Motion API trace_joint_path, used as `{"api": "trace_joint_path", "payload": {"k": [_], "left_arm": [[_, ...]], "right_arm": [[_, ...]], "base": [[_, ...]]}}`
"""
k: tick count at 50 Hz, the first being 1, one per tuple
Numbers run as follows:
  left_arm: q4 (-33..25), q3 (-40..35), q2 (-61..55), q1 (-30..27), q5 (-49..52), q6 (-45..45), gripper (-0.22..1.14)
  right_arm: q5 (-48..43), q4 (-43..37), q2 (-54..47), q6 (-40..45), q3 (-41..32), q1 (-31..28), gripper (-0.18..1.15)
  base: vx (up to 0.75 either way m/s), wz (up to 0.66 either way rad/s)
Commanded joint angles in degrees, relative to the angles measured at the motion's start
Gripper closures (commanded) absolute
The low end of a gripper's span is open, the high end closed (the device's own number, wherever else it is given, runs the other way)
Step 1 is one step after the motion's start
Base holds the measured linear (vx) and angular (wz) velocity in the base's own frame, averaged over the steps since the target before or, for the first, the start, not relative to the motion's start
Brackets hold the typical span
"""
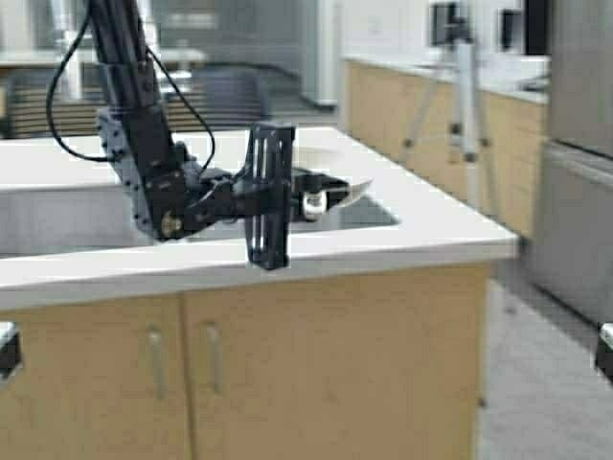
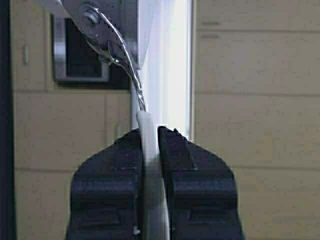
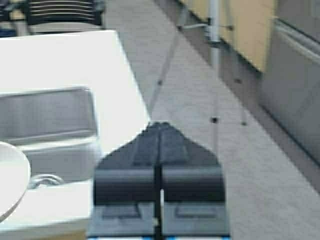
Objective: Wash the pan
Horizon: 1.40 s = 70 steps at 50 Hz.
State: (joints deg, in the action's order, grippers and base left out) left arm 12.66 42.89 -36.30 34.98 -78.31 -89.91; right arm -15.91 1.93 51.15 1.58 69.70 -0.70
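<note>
My left gripper (image 1: 321,196) reaches right over the sink's right end and is shut on the white handle (image 2: 149,145) of the pan (image 1: 347,189). It holds the pan in the air, tilted, above the basin's right corner. In the left wrist view the handle stands edge-on between the jaws of the left gripper (image 2: 157,130), with a shiny metal part of the pan (image 2: 112,47) beyond. In the right wrist view the pan's white rim (image 3: 10,182) shows at the edge. My right gripper (image 3: 160,127) is shut and empty, parked off the counter's right end.
The steel sink (image 1: 57,225) is set in a white counter (image 1: 431,225) over wooden cabinet doors (image 1: 316,374). A tripod (image 1: 460,105) stands on the floor to the right, before a steel fridge (image 1: 579,153) and more cabinets.
</note>
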Motion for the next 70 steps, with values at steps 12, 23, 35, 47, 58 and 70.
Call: {"api": "trace_joint_path", "payload": {"k": [12, 23, 35, 47, 58, 70], "left_arm": [[1.8, -7.2, -2.4, -4.6, 2.8, -1.0, 0.89], [5.7, -12.7, -4.5, -6.5, 7.6, -1.7, 0.89], [13.1, -16.8, -5.0, -7.6, 11.6, -6.3, 0.89], [11.3, -16.6, -4.9, -7.7, 11.9, -6.4, 0.89], [10.7, -11.5, -3.0, -7.7, 9.5, -6.4, 0.89], [10.2, -0.4, 2.0, -6.1, 3.1, -5.9, 0.89]], "right_arm": [[-0.3, 0.1, -0.4, 0.1, -0.4, 0.2, 0.91], [0.1, 0.0, -0.1, 0.1, 0.1, 0.2, 0.91], [1.9, -0.3, -0.1, 1.8, -0.6, 0.2, 0.91], [1.8, -0.3, -1.8, 1.8, -0.6, 0.1, 0.91], [1.1, -0.1, -1.9, 2.4, -0.2, 0.1, 0.91], [-0.6, 0.0, -2.0, 2.5, 1.2, 0.1, 0.91]], "base": [[0.19, 0.34], [0.21, 0.34], [0.24, 0.38], [0.23, 0.21], [0.26, 0.10], [0.24, 0.05]]}}
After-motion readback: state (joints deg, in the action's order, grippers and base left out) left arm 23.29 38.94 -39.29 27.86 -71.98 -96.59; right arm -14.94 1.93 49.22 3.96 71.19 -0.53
